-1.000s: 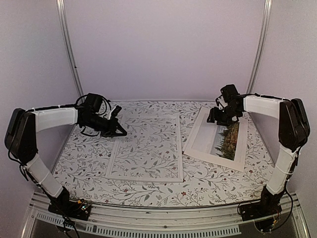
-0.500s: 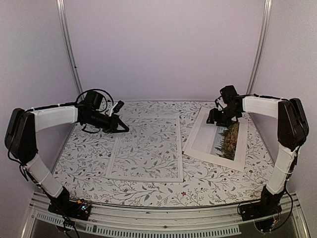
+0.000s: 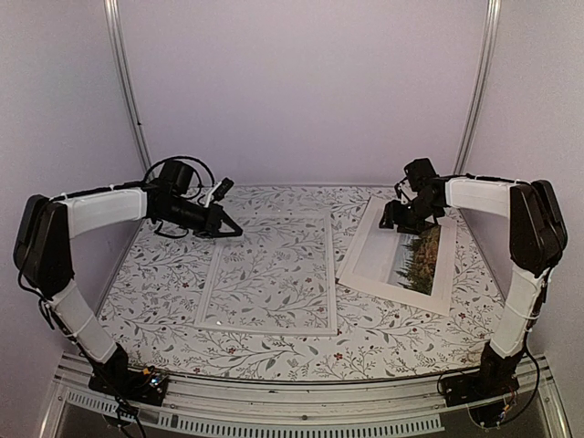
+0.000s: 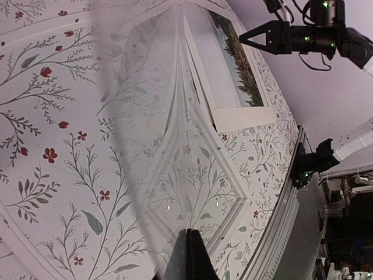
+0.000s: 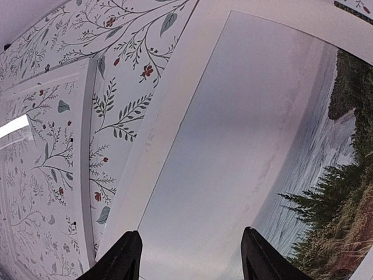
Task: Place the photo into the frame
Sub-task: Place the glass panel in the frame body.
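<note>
Frame (image 3: 271, 272): thin white rectangular border, clear pane, flat mid-table (image 3: 155, 283).
Photo (image 3: 399, 258): smooth white-bordered sheet, just right of frame.
Left end effector (image 3: 234, 234): pressed together near frame's far-left corner.
Right end effector (image 3: 391, 219): spread above photo.

We see the frame (image 3: 269, 272) lying flat on the table (image 3: 164, 292), so a hand can pass freely above it and along its near side. Over the frame's far left corner hangs the left gripper (image 3: 233, 233), jaws closed. Just right of the frame lies the flat photo (image 3: 401, 257), with only a narrow strip between them. The right gripper (image 3: 394, 219) hovers over the photo's far end, jaws parted.
</note>
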{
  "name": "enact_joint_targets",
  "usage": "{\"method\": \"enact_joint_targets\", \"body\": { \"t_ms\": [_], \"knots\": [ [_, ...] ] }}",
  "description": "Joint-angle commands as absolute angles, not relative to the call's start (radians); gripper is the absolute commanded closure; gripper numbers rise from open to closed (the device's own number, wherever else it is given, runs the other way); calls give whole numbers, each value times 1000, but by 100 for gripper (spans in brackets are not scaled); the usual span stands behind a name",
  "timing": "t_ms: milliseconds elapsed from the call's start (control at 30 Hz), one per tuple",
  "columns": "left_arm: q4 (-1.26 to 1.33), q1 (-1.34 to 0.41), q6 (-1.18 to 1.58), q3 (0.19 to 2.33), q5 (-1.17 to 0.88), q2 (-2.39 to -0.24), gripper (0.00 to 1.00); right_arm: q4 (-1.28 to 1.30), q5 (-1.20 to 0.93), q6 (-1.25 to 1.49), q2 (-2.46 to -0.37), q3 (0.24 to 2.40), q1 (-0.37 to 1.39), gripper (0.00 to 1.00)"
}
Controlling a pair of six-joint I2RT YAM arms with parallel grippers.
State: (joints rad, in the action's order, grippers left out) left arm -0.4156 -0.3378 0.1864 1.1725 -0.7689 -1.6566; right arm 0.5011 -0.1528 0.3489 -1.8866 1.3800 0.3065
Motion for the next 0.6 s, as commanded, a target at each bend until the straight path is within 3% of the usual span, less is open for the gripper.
{"method": "enact_joint_targets", "body": {
  "t_ms": [0,567],
  "knots": [
    [-437,-349,163,1220,-755,-1697,100,485,-161,335,-1902,1381,310,39],
    [-477,-349,170,1282,-727,-1768,100,477,-170,336,-1907,1373,312,39]
  ]
}}
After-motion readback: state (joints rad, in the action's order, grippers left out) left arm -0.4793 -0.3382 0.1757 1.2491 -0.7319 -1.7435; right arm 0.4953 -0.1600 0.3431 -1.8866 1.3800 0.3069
